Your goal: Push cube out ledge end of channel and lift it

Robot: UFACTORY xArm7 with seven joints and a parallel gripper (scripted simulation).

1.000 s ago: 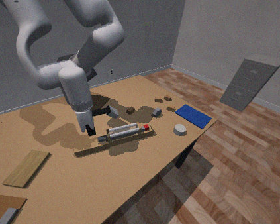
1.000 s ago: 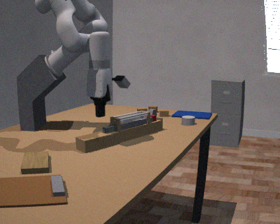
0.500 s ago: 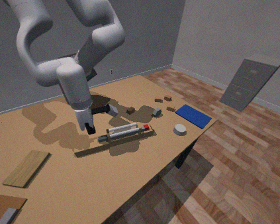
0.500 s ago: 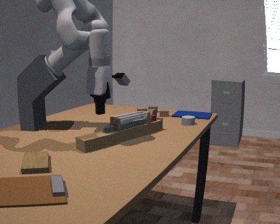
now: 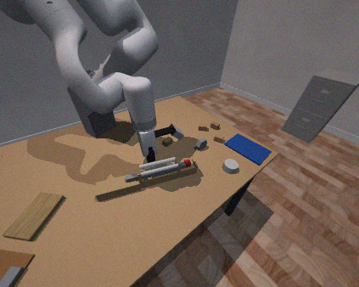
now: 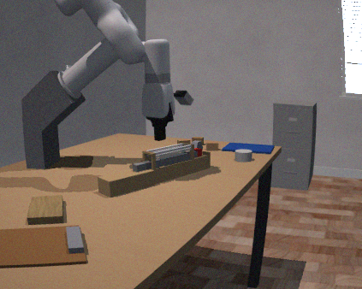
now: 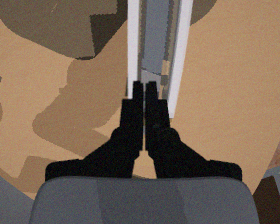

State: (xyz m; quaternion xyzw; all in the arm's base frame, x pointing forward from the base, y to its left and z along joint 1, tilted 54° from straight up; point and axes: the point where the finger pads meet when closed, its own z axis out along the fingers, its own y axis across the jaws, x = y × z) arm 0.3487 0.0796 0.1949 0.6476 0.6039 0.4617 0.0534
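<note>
I've got the gripper (image 6: 159, 136) fully closed, fingers pressed together, nothing held. It hangs above the channel (image 5: 159, 166), apart from it. In the wrist view the channel (image 7: 157, 26) runs to 12 o'clock from the fingertips, white rails either side. The cube (image 5: 187, 163) sits at the channel's 3 o'clock end in the top view. A grey bar (image 5: 131, 178) sticks out at the 9 o'clock end.

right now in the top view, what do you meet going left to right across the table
wooden board → gripper → red cube → white puck → blue mat
</note>
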